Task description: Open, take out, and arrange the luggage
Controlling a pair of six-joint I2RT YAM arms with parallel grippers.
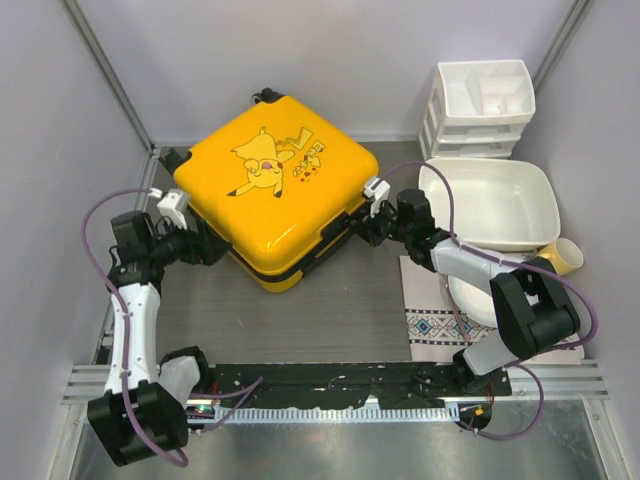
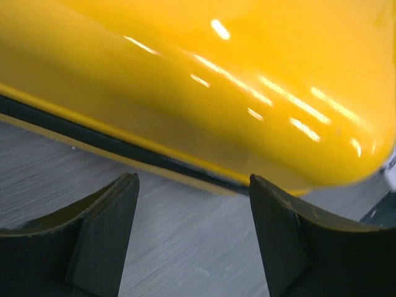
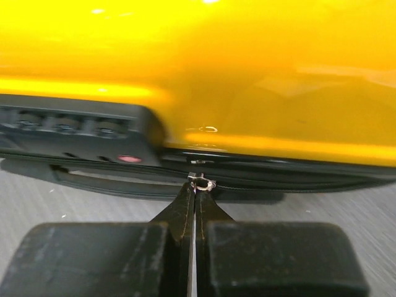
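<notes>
Broadly, the grey wood-grain table (image 1: 340, 310) carries everything. The luggage (image 1: 270, 190), a large yellow hard-shell suitcase with a cartoon Pikachu print, lies flat and closed toward the far left corner. It is turned diagonally, so one of its corners points at the near edge. Its black zipper band (image 3: 297, 176) runs around the sides between the two shells.

A white plastic basin (image 1: 495, 205) sits along the right edge, and a white stacked drawer organizer (image 1: 440, 125) stands behind it in the far right corner. A woven patterned mat (image 1: 430, 325) lies near the right edge, partly under the basin.

The left gripper (image 2: 192, 185) sits at the suitcase's near-left side, raised well above the table. Its jaws stand wide apart with nothing between them, and the yellow shell and zipper band are just beyond the fingertips.

The right gripper (image 3: 195, 185) is at the suitcase's near-right side. Its jaws are pressed together on the small metal zipper pull (image 3: 202, 182), which sits on the zipper band. The pull is just right of the black combination lock block (image 3: 74, 133).
</notes>
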